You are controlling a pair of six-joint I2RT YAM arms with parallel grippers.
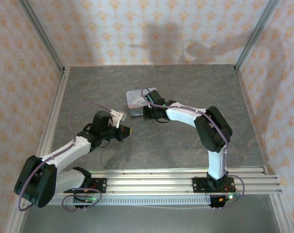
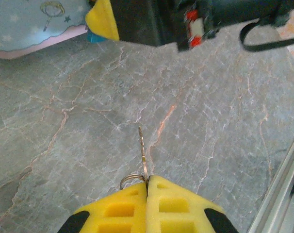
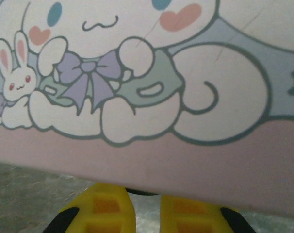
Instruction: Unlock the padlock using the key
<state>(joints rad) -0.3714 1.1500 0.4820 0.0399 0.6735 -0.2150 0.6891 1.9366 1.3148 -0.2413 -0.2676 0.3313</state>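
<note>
My left gripper (image 2: 147, 178) is shut on the key (image 2: 143, 150). The thin silvery blade sticks out forward above the table, and its ring (image 2: 130, 179) shows beside the left pad. In the top view this gripper (image 1: 129, 131) hangs mid-table, pointing at my right gripper (image 1: 146, 112). The right gripper (image 3: 146, 191) is at the near edge of the cartoon tin (image 3: 186, 97), its fingertips hidden under the tin's rim. A dark sliver of the padlock (image 3: 142, 192) spans the narrow gap between the fingers. In the left wrist view a teal-blue bit of the padlock (image 2: 94, 37) peeks out at the right gripper's yellow finger (image 2: 102, 19).
The pale blue tin (image 1: 137, 99) lies on the grey marbled table (image 1: 186, 141) just behind the right gripper. Patterned walls close in three sides. A metal rail (image 1: 161, 177) with both arm bases runs along the near edge.
</note>
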